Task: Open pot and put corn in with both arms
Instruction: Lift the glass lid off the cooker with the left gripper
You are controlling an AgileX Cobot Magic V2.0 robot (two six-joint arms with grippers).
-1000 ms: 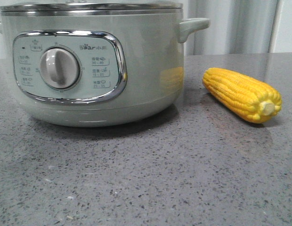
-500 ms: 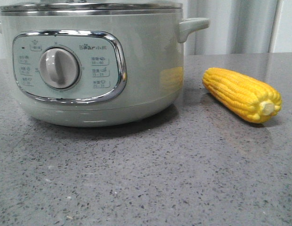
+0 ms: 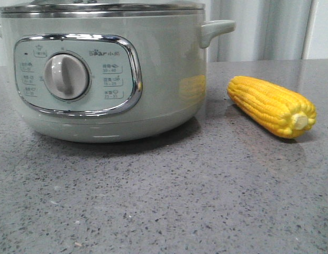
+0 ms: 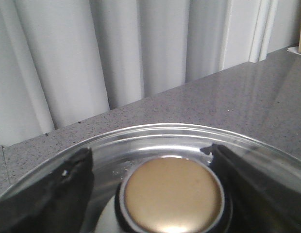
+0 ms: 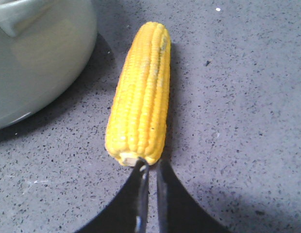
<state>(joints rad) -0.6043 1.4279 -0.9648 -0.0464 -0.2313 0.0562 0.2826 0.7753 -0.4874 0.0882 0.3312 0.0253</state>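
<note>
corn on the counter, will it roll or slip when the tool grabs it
Likely to roll: the corn is a rounded, tapered cob lying on its side on the smooth counter, so a nudge could swing it in an arc. It looks stiff. The kerneled, glossy surface may slip unless gripped across the middle.

The pot [image 3: 108,71] carries a chrome-framed control panel [image 3: 78,74] on its front. At the panel's upper middle, above and right of the grey dial [image 3: 66,76], stands the brand "Bear" [image 3: 98,53], followed by small characters too fine to read. Small boxed labels with number ranges sit on either side of the dial, too small to make out.
</note>
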